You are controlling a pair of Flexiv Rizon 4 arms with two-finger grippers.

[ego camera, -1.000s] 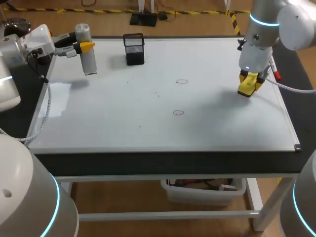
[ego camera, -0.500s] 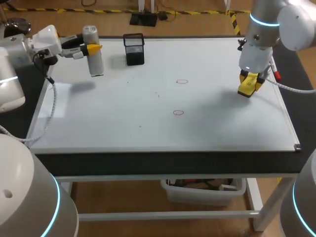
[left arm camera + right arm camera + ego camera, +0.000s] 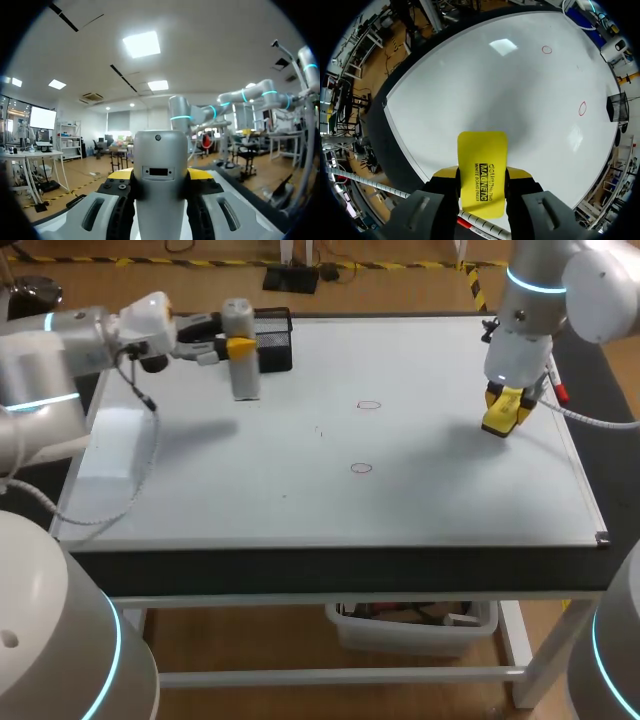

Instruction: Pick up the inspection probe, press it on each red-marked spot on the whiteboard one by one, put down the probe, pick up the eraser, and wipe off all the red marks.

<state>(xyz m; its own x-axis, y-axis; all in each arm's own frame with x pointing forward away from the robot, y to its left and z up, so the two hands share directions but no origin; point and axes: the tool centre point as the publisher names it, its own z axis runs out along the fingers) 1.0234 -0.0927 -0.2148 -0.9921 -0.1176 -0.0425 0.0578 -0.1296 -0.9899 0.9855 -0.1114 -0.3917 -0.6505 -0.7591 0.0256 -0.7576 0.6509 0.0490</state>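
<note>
Two apparently oval red marks (image 3: 362,468) dot the whiteboard (image 3: 250,490).

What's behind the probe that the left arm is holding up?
A black mesh holder, near the whiteboard's far edge. The probe and left gripper cover part of it.

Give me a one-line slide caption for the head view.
Left gripper holds the probe upright over the whiteboard, right gripper holds the eraser, two red marks between them.

Your head camera views the whole desk (image 3: 250,500) from above and behind, your right wrist camera views the same red marks (image 3: 369,405) from nearer overhead, and your left wrist camera faces level outward.
</note>
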